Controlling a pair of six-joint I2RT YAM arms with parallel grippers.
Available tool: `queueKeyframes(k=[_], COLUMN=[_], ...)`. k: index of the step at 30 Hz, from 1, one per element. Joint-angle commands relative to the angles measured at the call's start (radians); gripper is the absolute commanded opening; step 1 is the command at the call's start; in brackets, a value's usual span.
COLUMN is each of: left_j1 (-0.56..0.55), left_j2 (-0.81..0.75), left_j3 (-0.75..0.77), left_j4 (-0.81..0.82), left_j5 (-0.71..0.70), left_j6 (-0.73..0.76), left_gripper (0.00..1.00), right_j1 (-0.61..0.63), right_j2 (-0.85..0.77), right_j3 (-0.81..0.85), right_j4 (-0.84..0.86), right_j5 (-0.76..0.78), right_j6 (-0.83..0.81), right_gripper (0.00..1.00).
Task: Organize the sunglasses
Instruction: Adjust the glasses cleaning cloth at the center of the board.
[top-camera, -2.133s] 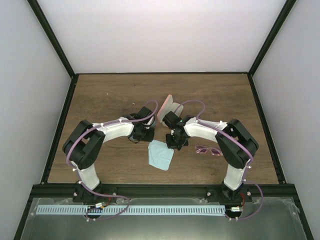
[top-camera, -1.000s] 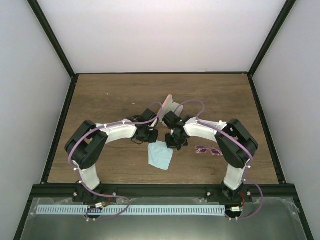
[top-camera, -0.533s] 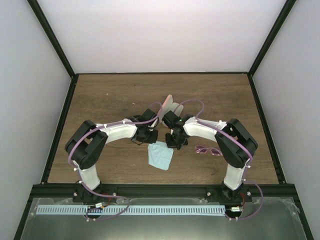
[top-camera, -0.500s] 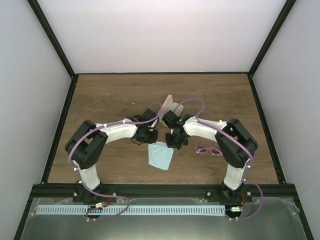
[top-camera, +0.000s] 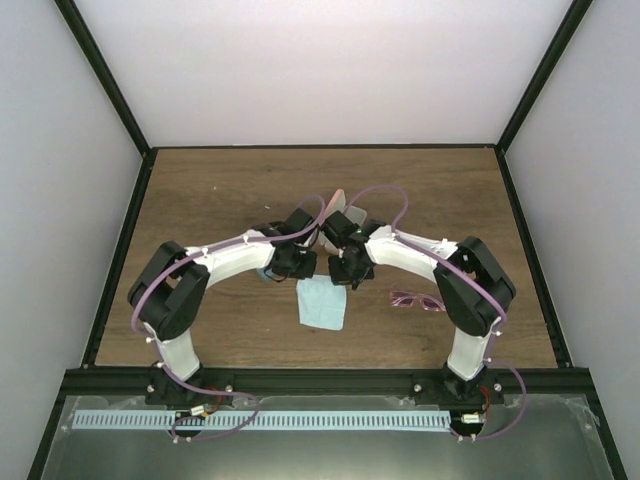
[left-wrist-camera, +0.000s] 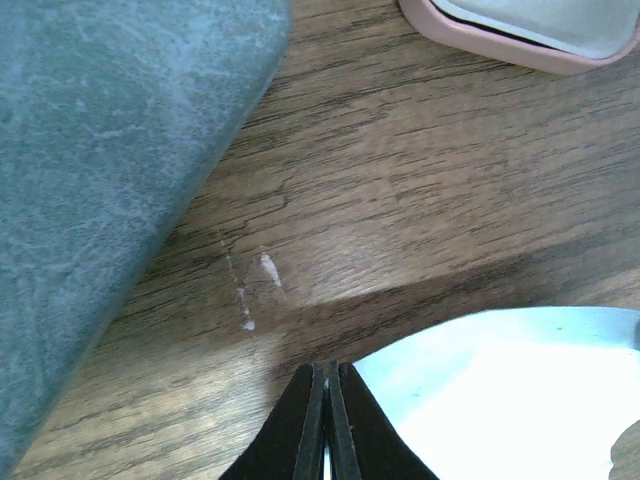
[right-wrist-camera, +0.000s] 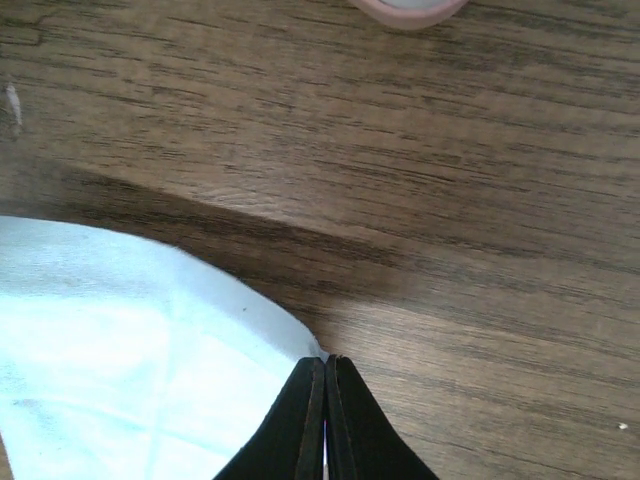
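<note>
One pair of sunglasses (top-camera: 417, 300), pinkish-purple with thin arms, lies on the wood to the right of my right gripper, apart from both grippers. A pale blue cloth (top-camera: 322, 303) hangs between the two grippers by its top corners. My left gripper (top-camera: 298, 270) is shut on the cloth's left corner; the left wrist view shows the cloth (left-wrist-camera: 500, 400) running in at the closed tips (left-wrist-camera: 329, 372). My right gripper (top-camera: 340, 276) is shut on the right corner. In the right wrist view the cloth (right-wrist-camera: 130, 350) ends at the closed tips (right-wrist-camera: 325, 362).
An open pink case (top-camera: 340, 205) stands just behind the grippers, mostly hidden by them; its rim shows at the top of the left wrist view (left-wrist-camera: 520, 40) and the right wrist view (right-wrist-camera: 405, 10). A blue-grey case (left-wrist-camera: 100, 180) lies close on the left. Black frame rails edge the table.
My left gripper has shut on the cloth's corner. Both grippers have shifted a little toward the back, and the cloth now hangs squarer between them.
</note>
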Motion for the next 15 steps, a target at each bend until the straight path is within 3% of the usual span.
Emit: queueKeyframes(k=[1,15], left_j1=[-0.004,-0.005], left_j2=[-0.036,-0.175], left_j3=[0.027,0.157], left_j4=[-0.033,-0.12], left_j5=[-0.047,-0.072], left_j6=[-0.019,-0.072], left_gripper=[0.04,0.04], right_j1=[-0.002,-0.004], right_j2=[-0.025,-0.152], right_j3=[0.046,0.171], right_j4=[-0.032,-0.102], right_j5=[0.055,0.027], right_j6=[-0.002,-0.009], right_gripper=[0.01,0.01])
